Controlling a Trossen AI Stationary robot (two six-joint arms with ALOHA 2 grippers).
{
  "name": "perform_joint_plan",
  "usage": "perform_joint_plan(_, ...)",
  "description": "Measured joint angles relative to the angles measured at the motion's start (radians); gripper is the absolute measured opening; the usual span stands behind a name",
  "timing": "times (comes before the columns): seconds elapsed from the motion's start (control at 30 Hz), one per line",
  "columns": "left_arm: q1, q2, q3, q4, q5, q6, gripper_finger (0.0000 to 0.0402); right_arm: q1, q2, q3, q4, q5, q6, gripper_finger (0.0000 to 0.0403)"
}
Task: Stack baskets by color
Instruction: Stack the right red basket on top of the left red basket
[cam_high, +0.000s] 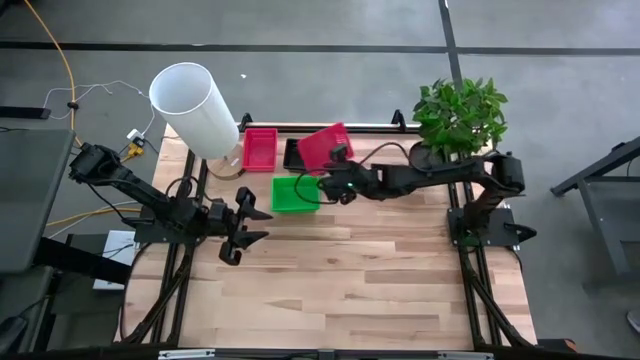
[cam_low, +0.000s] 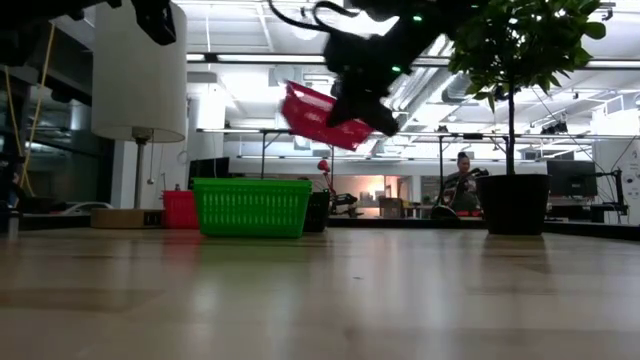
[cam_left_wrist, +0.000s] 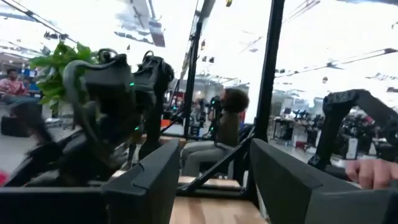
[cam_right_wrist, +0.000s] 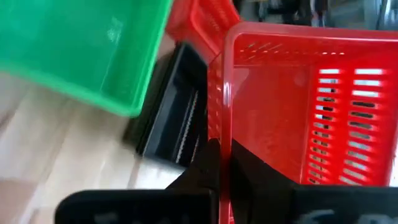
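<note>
The right gripper (cam_high: 335, 170) is clamped on the wall of a pink-red basket (cam_high: 322, 146), with that wall pinched between its fingers in the right wrist view. The low view shows the basket tilted and well clear of the table. In the high view it hangs just beyond the green basket (cam_high: 295, 193), over a black basket (cam_high: 293, 152) that sits on the wood next to the green one. A second pink-red basket (cam_high: 259, 148) rests on the table on the far side of the black one from the held basket, near the foot of the tall white cylinder (cam_high: 194, 110).

The left gripper (cam_high: 244, 232) waits with its fingers spread and nothing between them. It is on the near side of the green basket and apart from it.

The step in hand looks like the carry: one pink-red basket is in the air, on its way to join the one of the same colour. The next move calls for taking it sideways past the black basket until it is squarely above the resting pink-red one. It must then be levelled out and lowered so that it nests inside before the grip is released. Other baskets may already lie nested under these, but the views do not settle that. The potted plant (cam_high: 460, 115) stands well off from the green basket, behind the right arm.
</note>
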Motion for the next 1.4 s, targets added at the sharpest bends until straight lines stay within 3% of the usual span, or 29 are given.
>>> perform_joint_plan(0.13,0.0,0.0,0.0,0.025,0.02,0.0,0.0183,-0.005,0.089,0.133,-0.064,-0.052,-0.145,0.0)
perform_joint_plan(0.4,-0.001,0.0,0.0,0.052,0.029,0.0,0.0183,-0.019,0.313,0.4,-0.175,-0.055,-0.456,0.0)
perform_joint_plan(0.8,-0.001,0.0,0.0,0.083,0.054,0.029,0.0183,-0.101,0.583,0.71,-0.196,-0.089,-0.875,0.0)
perform_joint_plan(1.07,-0.001,0.0,0.0,0.081,0.055,0.045,0.0183,-0.142,0.695,0.909,-0.195,-0.203,-0.949,0.0)
perform_joint_plan(1.4,-0.009,0.009,0.0,0.073,0.063,0.0,0.0183,-0.141,0.715,0.929,-0.246,-0.193,-0.964,0.0)
